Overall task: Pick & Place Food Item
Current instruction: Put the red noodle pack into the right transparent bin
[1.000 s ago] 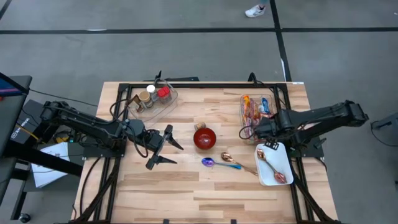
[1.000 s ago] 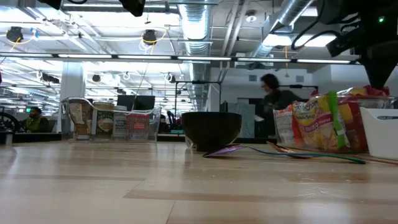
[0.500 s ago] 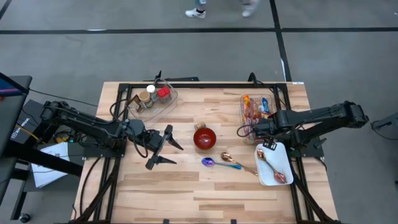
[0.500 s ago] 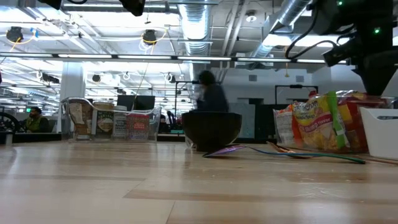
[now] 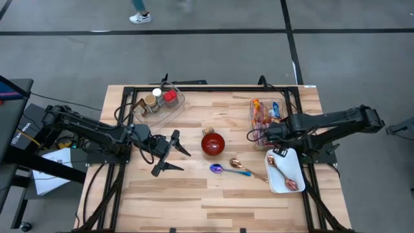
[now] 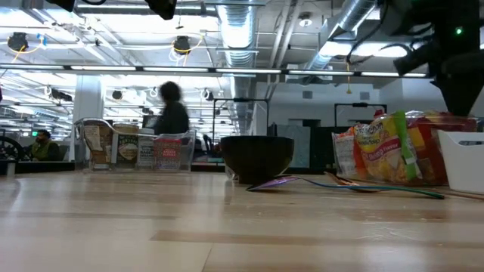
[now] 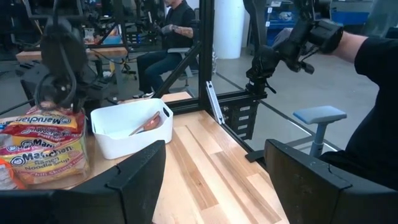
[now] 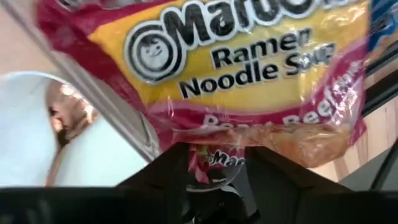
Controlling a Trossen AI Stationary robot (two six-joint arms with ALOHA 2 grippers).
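Note:
Several ramen packets (image 5: 264, 114) stand in a clear bin (image 5: 279, 103) at the table's far right; the low view shows them upright (image 6: 389, 147). My right gripper (image 5: 260, 136) points down over the bin's near end. It is open, and the sealed lower edge of a yellow-and-red beef ramen packet (image 8: 236, 68) lies between its fingers. My left gripper (image 5: 178, 155) waits open and level at centre left, empty, facing the red bowl (image 5: 212, 144). My right gripper comes from above, with its fingers (image 8: 161, 171) on either side of the packet's red sealed edge (image 8: 208, 158). I cannot tell whether they touch it. The packet still sits in the bin.
A white tray (image 5: 288, 184) holding copper spoons lies just near the ramen bin. A purple spoon (image 5: 217, 169) and a copper spoon (image 5: 237, 163) lie beside the bowl. A clear bin of spice jars (image 5: 158, 102) stands far left. Bare wood fills the near half.
My right gripper has stayed over the ramen bin and tipped a little. A person has walked from right to left across the room behind the table.

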